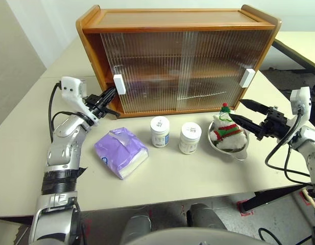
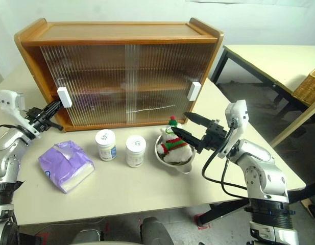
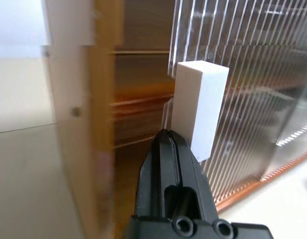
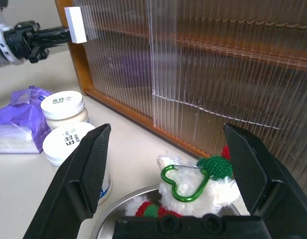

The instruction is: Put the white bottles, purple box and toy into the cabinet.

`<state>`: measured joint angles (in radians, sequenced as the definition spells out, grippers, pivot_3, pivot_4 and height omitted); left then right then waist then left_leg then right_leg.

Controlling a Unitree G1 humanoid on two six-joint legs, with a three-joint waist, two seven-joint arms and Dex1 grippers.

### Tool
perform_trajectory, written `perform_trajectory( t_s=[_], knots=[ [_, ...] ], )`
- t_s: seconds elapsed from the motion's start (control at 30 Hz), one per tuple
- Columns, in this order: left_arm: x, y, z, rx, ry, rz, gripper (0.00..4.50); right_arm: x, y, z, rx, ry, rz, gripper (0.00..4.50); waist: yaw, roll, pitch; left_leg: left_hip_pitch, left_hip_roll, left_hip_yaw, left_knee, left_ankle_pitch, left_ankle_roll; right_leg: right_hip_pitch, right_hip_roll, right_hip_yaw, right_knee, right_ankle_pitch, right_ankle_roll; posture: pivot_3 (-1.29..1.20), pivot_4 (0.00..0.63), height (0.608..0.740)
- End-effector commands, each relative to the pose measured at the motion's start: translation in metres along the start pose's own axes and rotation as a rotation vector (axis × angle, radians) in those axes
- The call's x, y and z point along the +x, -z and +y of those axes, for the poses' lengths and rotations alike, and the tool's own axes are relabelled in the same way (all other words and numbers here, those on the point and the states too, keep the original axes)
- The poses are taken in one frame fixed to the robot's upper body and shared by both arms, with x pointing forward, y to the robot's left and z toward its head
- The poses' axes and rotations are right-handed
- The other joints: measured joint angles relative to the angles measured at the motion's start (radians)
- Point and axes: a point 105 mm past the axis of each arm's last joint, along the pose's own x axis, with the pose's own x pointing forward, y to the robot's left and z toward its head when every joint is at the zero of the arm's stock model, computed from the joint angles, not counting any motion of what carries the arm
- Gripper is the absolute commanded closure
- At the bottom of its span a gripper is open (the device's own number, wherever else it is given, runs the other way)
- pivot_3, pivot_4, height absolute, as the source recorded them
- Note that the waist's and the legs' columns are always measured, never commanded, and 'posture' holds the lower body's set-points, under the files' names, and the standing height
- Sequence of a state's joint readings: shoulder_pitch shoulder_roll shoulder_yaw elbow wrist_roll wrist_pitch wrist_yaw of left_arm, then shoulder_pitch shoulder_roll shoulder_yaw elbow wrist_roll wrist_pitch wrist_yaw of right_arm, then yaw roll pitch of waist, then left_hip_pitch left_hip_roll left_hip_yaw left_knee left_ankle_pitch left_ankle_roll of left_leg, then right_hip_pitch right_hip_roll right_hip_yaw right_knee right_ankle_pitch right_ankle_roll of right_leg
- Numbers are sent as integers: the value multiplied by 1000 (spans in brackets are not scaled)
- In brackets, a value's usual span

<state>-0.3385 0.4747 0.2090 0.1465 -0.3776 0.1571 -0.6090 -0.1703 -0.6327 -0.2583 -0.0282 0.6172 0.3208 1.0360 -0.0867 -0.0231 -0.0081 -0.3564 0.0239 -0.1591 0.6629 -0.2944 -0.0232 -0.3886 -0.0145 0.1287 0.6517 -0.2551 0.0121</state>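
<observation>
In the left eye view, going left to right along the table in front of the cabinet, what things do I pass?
Crinkly lilac-purple plastic-wrapped pack → first squat white plastic jar → second squat white plastic jar → round steel bowl holding the fluffy white plush toy with striped scarf.

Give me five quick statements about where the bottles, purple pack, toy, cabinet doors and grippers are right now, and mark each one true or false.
1. The plush toy sits in a steel bowl on the table. True.
2. Both white bottles stand inside the cabinet. False: they stand on the table in front of it.
3. The left gripper is shut, its tip at the white handle of the left sliding door. True.
4. The right gripper is shut on the toy. False: its jaws stand wide open beside the toy, holding nothing.
5. The purple pack lies on the cabinet's top. False: it lies on the table, left of the bottles.
</observation>
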Motion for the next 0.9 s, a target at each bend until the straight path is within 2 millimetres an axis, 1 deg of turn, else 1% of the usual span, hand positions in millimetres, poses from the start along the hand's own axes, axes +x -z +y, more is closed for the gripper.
perform_trajectory(
  t_s=[0.03, 0.17, 0.23, 0.47, 0.57, 0.67, 0.77, 0.83, 0.9],
  knots=[
    [13, 0, -11, 21, 58, -2, 4471, -2, -1, 1, -10, 11, -13, 0, -1, 0, 0, 0, 0, 0, 0, 0, 0, 0, 0, 0, 0, 0, 0, -248, 0, 740],
    [20, -6, -16, 30, 89, -17, 4471, -3, 0, 1, -9, 14, -13, 0, -7, 0, 0, 0, 0, 0, 0, 0, 1, 0, 0, 0, 0, 0, 0, -255, 0, 740],
    [26, -14, -23, 22, 123, -34, 4471, -4, 0, 1, -9, 15, -13, 0, -10, 0, 0, -1, 0, 0, 0, 0, 1, 0, 0, 0, 0, 0, 1, -258, 0, 740],
    [35, -29, -44, 11, 215, -51, 4471, -5, 1, 2, -8, 22, -13, 0, -19, 0, 0, -3, 0, 0, 2, 0, 1, 0, 0, 0, -1, 0, 2, -264, 0, 740],
    [38, -30, -51, 4, 246, -49, 4471, -5, 1, 2, -10, 25, -13, 0, -25, 0, 0, -4, 0, 0, 2, -1, 1, -1, 0, 0, -1, 0, 3, -272, 0, 740],
    [44, -32, -63, 3, 297, -51, 4471, -5, 1, 2, -11, 28, -14, 0, -28, 0, 0, -4, 0, 0, 3, -1, 2, -1, 0, 0, -1, 0, 3, -282, 0, 740],
    [49, -32, -71, -2, 330, -51, 4471, -5, 1, 3, -11, 31, -14, 0, -32, 0, 0, -7, 0, 0, 6, -2, 3, -2, 0, 0, -1, 1, 5, -284, 0, 740],
    [52, -31, -76, -6, 345, -51, 4471, -5, 1, 3, -12, 32, -15, 0, -35, 0, 0, -8, 0, 0, 7, -2, 3, -2, 0, 0, -2, 1, 6, -290, 0, 740],
    [55, -26, -80, -11, 362, -47, 4471, -5, 0, 4, -13, 35, -17, 0, -37, 0, 0, -9, -1, 0, 9, -2, 4, -2, 0, 0, -2, 2, 7, -290, 0, 740]
  ],
)
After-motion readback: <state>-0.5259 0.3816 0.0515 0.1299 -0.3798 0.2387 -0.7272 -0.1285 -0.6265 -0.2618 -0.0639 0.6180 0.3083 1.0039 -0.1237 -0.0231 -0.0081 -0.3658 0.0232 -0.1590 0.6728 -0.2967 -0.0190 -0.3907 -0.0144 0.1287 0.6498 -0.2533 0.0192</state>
